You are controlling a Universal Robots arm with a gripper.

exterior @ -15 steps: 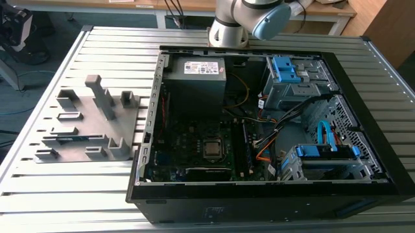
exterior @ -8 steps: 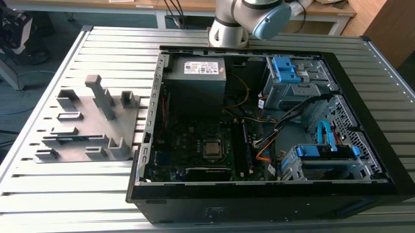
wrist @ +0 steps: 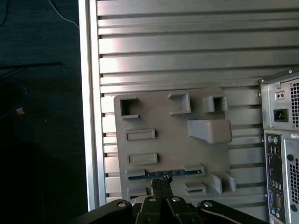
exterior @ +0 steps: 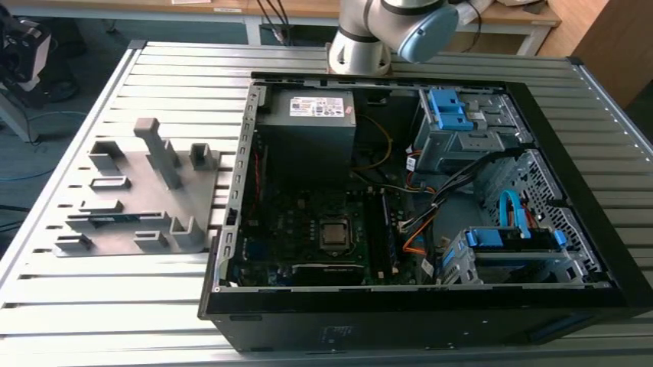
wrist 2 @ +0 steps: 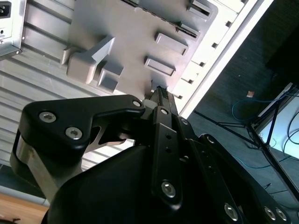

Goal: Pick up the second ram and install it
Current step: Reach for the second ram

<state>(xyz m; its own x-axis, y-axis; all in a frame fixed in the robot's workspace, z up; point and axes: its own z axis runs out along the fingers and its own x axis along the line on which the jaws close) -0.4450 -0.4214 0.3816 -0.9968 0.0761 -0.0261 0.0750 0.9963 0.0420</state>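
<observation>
Slatted metal table (exterior: 183, 69) carries a grey holder plate (exterior: 138, 195). An open computer case (exterior: 408, 329) stands just beside the plate, on the exterior view's right. In the first wrist view the gripper (wrist: 165, 178) hangs above the plate and clear of it, fingers pressed together, gripping nothing. The second ram (wrist: 140, 173) sits edgewise in a plate slot beneath the fingertips.

Arm (exterior: 359, 42) is getting chopped off at 12 o'clock in the exterior view; in the first wrist view, gripper (wrist: 166, 178) is covering the middle of the second ram (wrist: 140, 173).
</observation>
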